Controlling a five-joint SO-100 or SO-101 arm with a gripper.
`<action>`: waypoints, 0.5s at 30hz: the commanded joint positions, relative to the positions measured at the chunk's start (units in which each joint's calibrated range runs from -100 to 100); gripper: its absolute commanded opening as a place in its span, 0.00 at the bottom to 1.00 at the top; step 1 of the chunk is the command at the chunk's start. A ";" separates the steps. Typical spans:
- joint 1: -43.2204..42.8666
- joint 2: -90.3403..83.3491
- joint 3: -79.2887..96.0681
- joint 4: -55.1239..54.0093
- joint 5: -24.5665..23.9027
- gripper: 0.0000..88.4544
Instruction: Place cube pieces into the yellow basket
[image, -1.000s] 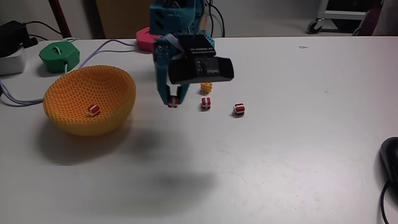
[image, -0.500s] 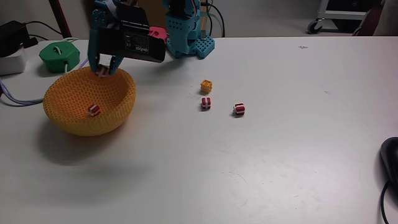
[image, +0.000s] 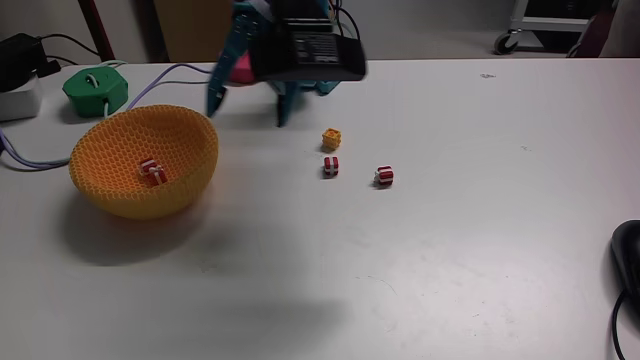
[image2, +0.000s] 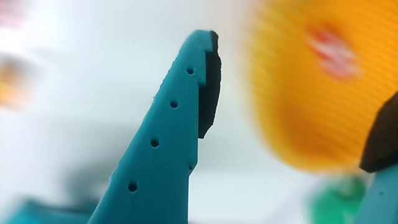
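The yellow basket (image: 130, 195) stands at the left in the fixed view, with two red-and-white striped cubes (image: 152, 171) lying close together inside. On the table to its right sit the yellow-orange cube (image: 331, 138) and two striped cubes (image: 331, 166) (image: 384, 176). My gripper (image: 247, 112) hangs blurred above the table between the basket and those cubes, open and holding nothing. In the wrist view a teal finger (image2: 180, 124) stands left of the blurred basket (image2: 298, 124), where a striped cube (image2: 333, 50) shows; the gripper (image2: 298, 87) is open.
A green round gadget (image: 95, 88) and a pink one (image: 236, 66) sit at the back left, near a black adapter (image: 20, 50) and cables (image: 30, 160). A dark mouse (image: 628, 250) lies at the right edge. The front of the table is bare.
The gripper lifted a striped cube from the table, carried it left over the basket and let go. It has now swung back right, open. The basket holds two cubes.
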 joint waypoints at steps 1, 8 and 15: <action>-13.68 -2.17 12.02 -13.37 -9.13 0.43; -18.43 -2.64 25.40 -17.37 -10.94 0.39; -16.85 -2.74 31.47 -22.75 -7.91 0.40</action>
